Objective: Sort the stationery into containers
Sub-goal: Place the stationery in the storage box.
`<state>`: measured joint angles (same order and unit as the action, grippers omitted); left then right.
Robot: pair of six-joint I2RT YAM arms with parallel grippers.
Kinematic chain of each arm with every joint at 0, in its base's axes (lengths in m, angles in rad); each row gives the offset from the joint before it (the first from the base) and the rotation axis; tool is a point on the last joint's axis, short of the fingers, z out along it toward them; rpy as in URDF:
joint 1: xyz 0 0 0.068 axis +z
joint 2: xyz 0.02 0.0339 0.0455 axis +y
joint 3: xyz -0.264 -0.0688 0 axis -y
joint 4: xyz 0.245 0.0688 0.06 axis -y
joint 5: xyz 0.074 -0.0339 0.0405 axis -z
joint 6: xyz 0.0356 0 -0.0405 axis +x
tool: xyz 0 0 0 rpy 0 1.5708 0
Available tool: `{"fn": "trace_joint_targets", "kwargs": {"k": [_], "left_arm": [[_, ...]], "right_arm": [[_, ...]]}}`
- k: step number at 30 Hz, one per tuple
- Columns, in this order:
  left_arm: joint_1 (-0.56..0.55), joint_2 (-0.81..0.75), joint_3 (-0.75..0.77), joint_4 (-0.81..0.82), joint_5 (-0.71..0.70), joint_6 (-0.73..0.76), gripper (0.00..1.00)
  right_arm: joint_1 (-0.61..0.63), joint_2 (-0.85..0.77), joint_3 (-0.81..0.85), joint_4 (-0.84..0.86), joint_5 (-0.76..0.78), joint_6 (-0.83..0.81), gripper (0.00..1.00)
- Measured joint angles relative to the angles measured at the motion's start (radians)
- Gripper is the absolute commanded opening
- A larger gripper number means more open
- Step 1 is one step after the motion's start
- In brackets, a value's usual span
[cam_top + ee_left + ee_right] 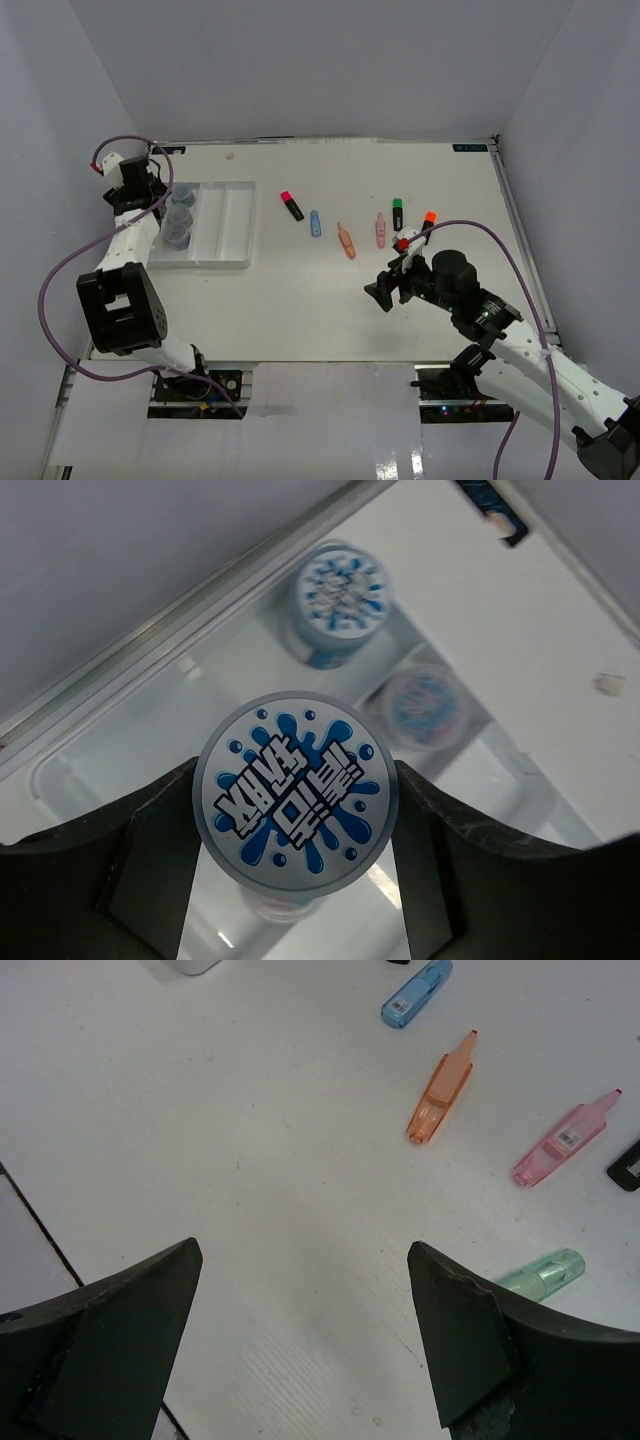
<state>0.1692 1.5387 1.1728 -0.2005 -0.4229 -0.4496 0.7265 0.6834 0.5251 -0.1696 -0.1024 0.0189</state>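
A round jar [295, 790] with a blue splash lid sits between the fingers of my left gripper [296, 810], which press on both sides of it, over the left compartment of the white tray [228, 225]. Three more jars [342, 598] [425, 702] stand in the tray. My right gripper [385, 290] hangs open over bare table, nothing between its fingers. Ahead of it lie the blue marker [416, 993], orange marker [441, 1093], pink marker [562, 1142] and green marker [540, 1273]. Black highlighters with pink [292, 206], green [397, 213] and orange [428, 222] caps lie mid-table.
White walls enclose the table on the left, back and right. The tray's right compartments [240, 212] hold nothing. A purple cable [60, 290] loops beside the left arm, and another [505, 250] arcs over the right arm.
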Motion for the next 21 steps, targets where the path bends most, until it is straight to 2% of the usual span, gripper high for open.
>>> {"fn": "trace_joint_targets", "kwargs": {"k": [3,6,21], "left_arm": [[0.092,0.005,-0.05,-0.037,0.002,-0.048,0.64],[0.13,0.017,-0.068,-0.038,0.003,-0.076,0.65],[0.162,0.222,-0.071,0.168,0.003,-0.087,0.73]], "right_arm": [[0.0,-0.028,0.0,0.0,-0.006,0.0,0.9],[0.0,-0.047,-0.009,0.007,-0.006,0.0,0.9],[0.0,-0.031,-0.019,0.008,0.008,0.0,0.9]]}}
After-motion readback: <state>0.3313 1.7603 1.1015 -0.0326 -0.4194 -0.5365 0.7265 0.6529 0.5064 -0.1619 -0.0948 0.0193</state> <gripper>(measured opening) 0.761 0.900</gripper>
